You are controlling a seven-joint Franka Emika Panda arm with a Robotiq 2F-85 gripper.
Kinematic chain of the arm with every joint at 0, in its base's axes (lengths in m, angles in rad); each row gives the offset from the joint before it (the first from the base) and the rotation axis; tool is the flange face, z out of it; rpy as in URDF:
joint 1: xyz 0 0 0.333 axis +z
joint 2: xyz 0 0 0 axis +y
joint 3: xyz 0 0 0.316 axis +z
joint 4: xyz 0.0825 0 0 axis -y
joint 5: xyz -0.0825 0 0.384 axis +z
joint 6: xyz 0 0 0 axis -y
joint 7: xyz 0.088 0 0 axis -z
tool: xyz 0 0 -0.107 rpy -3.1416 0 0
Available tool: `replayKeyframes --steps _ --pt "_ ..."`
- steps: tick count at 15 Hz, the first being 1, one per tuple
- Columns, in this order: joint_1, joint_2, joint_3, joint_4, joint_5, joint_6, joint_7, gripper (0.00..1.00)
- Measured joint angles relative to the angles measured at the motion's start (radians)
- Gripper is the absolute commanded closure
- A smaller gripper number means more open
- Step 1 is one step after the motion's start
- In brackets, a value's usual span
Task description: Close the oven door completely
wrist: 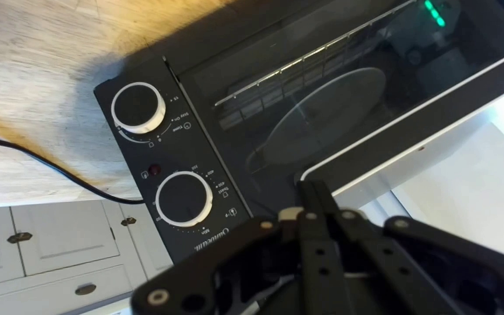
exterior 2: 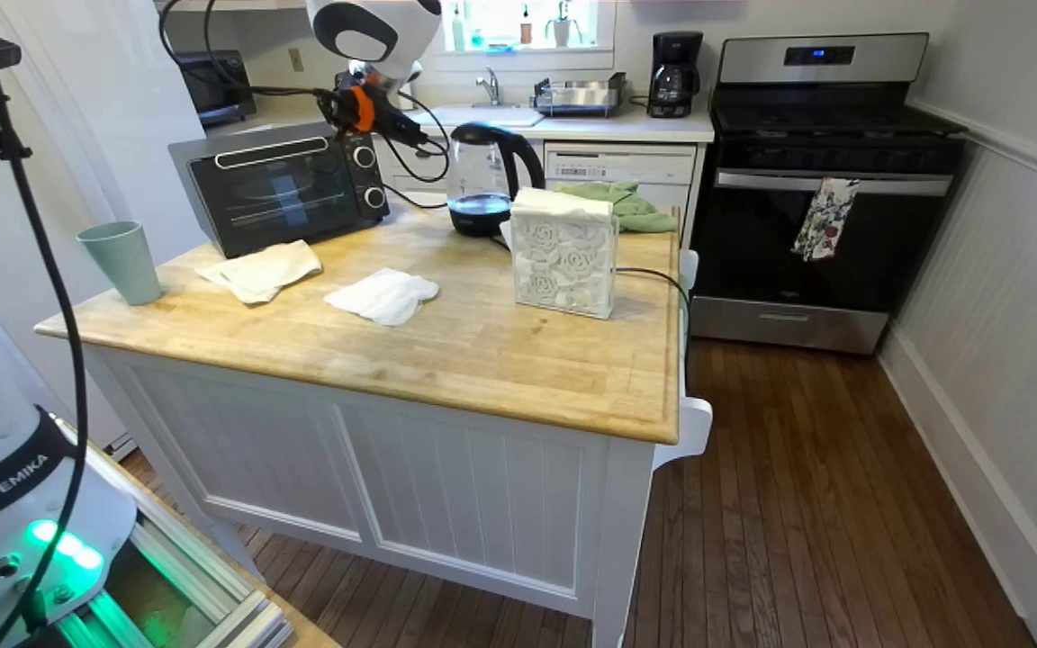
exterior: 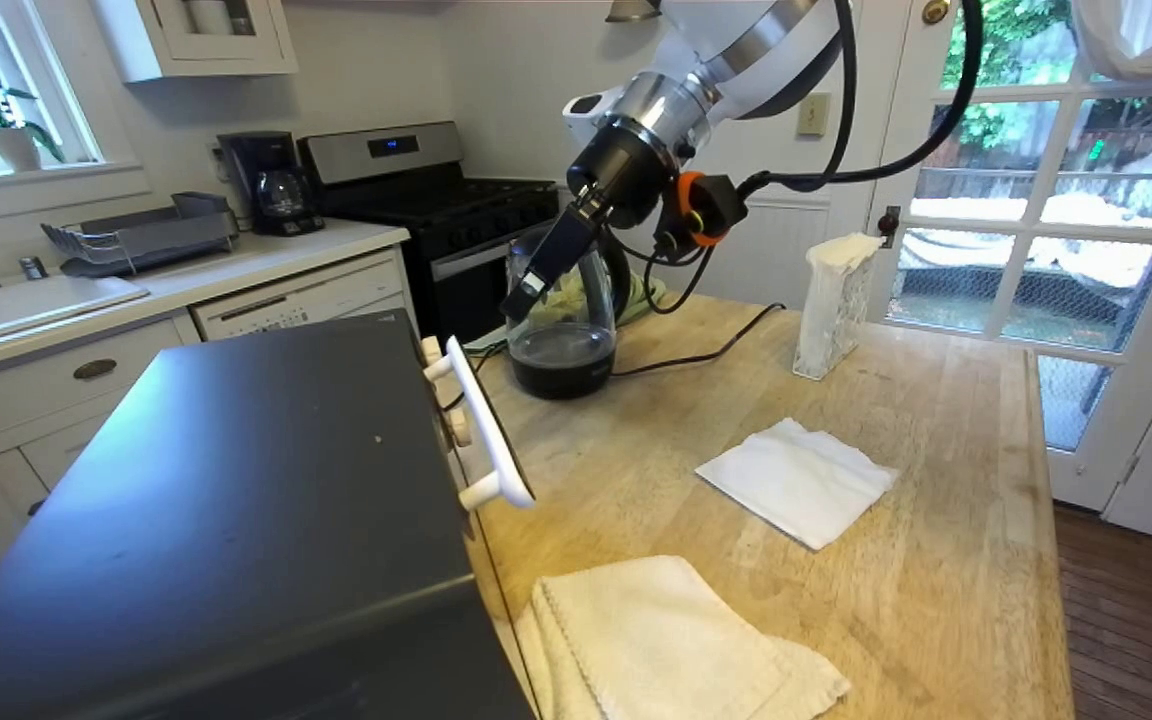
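Observation:
The oven door's dark glass window (exterior 2: pixel 253 202) faces the room on the dark countertop oven (exterior: pixel 266 450), and it fills much of the wrist view (wrist: pixel 344 127). The door stands upright and looks flush with the oven front; a small gap cannot be ruled out. Its pale bar handle (exterior: pixel 492 430) runs along the top, also in an exterior view (exterior 2: pixel 271 153) and the wrist view (wrist: pixel 414 113). My gripper (exterior: pixel 524 296) is shut and empty, fingertips together (wrist: pixel 313 183). It hangs above the counter beside the oven's knob end (exterior 2: pixel 421 140), apart from the handle.
A glass kettle (exterior: pixel 564 350) with dark base stands close to my gripper. A white napkin holder (exterior 2: pixel 563 261), a napkin (exterior: pixel 796 480), a cream cloth (exterior: pixel 676 640) and a green cup (exterior 2: pixel 122 261) are on the wooden island (exterior 2: pixel 482 360). A black cord (wrist: pixel 59 168) lies near the oven.

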Motion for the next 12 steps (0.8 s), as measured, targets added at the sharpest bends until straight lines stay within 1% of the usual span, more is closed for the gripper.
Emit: replayKeyframes --steps 3,4,5,7,8,10,12 --pt "-0.014 -0.007 -0.009 -0.006 0.009 0.003 0.056 1.00" --pt "-0.015 -0.017 -0.015 -0.018 0.009 0.010 0.095 0.92" --pt "-0.014 -0.036 -0.021 -0.039 0.005 0.023 0.136 0.73" --pt "-0.008 -0.094 -0.030 -0.096 -0.017 0.069 0.218 0.61" --pt "-0.003 -0.130 -0.034 -0.127 -0.046 0.099 0.257 0.55" --pt "0.007 -0.220 -0.040 -0.195 -0.131 0.151 0.345 0.41" --pt "0.010 -0.315 -0.041 -0.264 -0.242 0.180 0.446 0.27"
